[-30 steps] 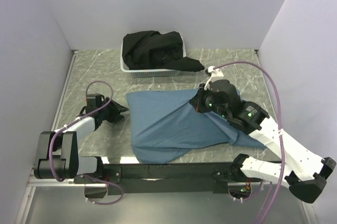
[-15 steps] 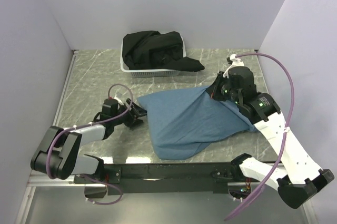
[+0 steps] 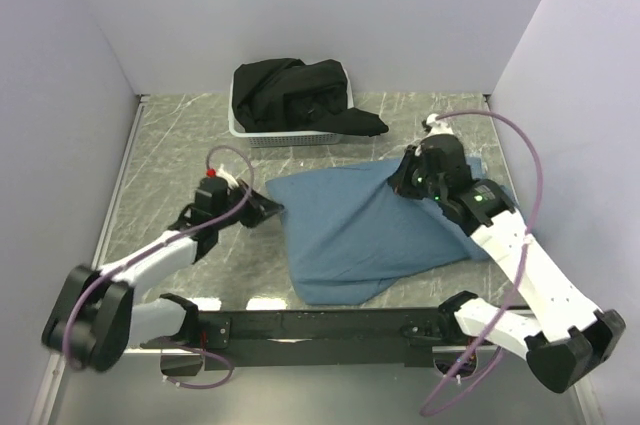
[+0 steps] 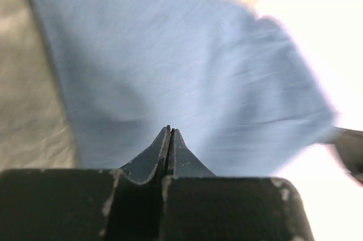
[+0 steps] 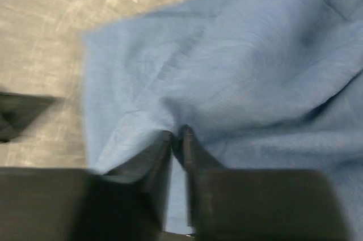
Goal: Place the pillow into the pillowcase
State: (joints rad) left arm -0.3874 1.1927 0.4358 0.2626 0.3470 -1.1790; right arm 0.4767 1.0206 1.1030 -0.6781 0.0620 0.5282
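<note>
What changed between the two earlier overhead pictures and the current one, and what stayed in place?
The left tool travelled right across the table to the pillowcase's left corner and closed. The right tool dragged the pillowcase rightward, then lowered; its fingers are starting to open on a fold. The cloth now lies flatter. The white basket with black cloth stayed put.

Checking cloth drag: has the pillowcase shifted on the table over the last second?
Yes. The pillowcase slid rightward; its left corner sat below the basket's left end, now a little further right.
</note>
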